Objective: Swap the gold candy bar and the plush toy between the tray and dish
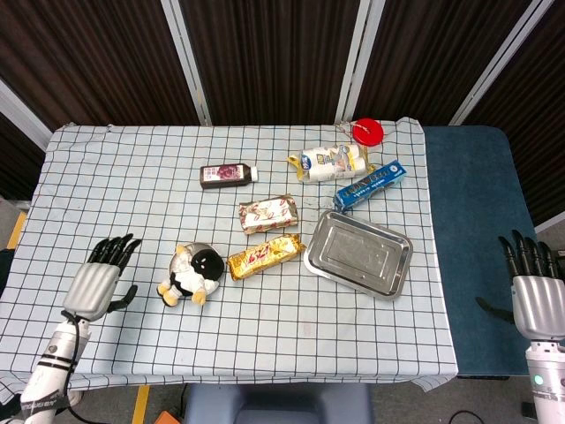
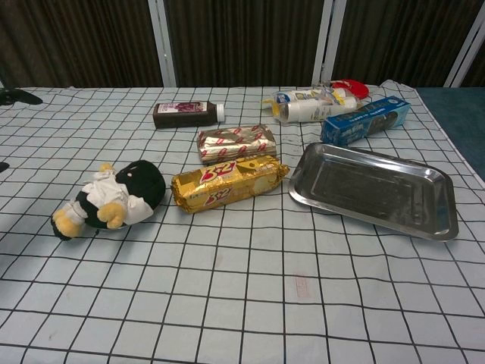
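The gold candy bar [image 1: 266, 255] [image 2: 228, 182] lies on the cloth between the plush toy and the steel tray [image 1: 358, 253] [image 2: 373, 189], which holds nothing. The black, white and yellow plush toy [image 1: 192, 274] [image 2: 111, 198] lies on a small dish whose rim [image 1: 181, 256] barely shows. My left hand [image 1: 98, 279] hovers open over the table's left side, a short way left of the plush. My right hand [image 1: 535, 290] is open off the cloth's right edge, over the table's blue end. Only dark fingertips [image 2: 17, 96] show at the chest view's left edge.
At the back lie a silver-red candy bar [image 1: 267, 213], a brown bottle [image 1: 226, 174], a white-yellow pouch [image 1: 328, 162], a blue box [image 1: 371, 184] and a red lid [image 1: 368, 132]. The checked cloth [image 1: 115, 194] covers all but the table's blue right end.
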Action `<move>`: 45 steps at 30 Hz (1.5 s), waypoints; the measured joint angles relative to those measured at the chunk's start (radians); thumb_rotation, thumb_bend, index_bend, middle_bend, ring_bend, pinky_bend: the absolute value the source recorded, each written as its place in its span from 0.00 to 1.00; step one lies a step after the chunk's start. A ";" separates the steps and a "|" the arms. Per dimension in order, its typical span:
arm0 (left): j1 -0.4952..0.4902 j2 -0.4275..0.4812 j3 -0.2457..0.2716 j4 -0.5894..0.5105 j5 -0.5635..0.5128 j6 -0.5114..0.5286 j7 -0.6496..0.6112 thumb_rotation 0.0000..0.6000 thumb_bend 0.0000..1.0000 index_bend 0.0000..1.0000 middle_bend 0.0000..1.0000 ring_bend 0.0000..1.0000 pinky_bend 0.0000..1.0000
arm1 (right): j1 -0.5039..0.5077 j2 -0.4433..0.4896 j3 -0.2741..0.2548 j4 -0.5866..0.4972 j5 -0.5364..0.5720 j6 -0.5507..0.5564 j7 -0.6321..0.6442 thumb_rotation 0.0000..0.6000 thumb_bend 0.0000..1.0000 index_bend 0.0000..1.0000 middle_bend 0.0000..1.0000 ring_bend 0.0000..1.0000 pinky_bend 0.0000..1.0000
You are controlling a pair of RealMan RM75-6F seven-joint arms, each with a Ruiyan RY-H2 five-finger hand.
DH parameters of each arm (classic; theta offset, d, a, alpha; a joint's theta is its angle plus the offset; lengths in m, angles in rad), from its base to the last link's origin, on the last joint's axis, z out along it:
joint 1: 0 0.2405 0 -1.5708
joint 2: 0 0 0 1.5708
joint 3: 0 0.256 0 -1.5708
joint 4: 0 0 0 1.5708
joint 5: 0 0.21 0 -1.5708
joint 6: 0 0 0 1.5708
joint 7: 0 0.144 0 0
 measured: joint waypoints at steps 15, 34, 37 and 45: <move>-0.194 -0.204 -0.043 0.084 -0.259 -0.147 0.124 1.00 0.39 0.00 0.00 0.00 0.03 | -0.041 0.007 0.024 0.001 -0.072 0.027 0.071 1.00 0.06 0.00 0.00 0.00 0.00; -0.256 -0.259 0.020 0.139 -0.350 -0.204 0.111 1.00 0.38 0.00 0.00 0.00 0.03 | -0.051 -0.011 0.052 0.022 -0.092 0.008 0.094 1.00 0.06 0.00 0.00 0.00 0.00; -0.265 -0.284 0.022 0.189 -0.352 -0.210 0.098 1.00 0.38 0.00 0.00 0.00 0.03 | -0.052 -0.014 0.055 0.028 -0.096 0.005 0.103 1.00 0.06 0.00 0.00 0.00 0.00; -0.263 -0.359 0.020 0.289 -0.291 -0.122 0.065 1.00 0.40 0.15 0.35 0.37 0.44 | -0.056 -0.017 0.059 0.032 -0.108 0.002 0.116 1.00 0.06 0.00 0.00 0.00 0.00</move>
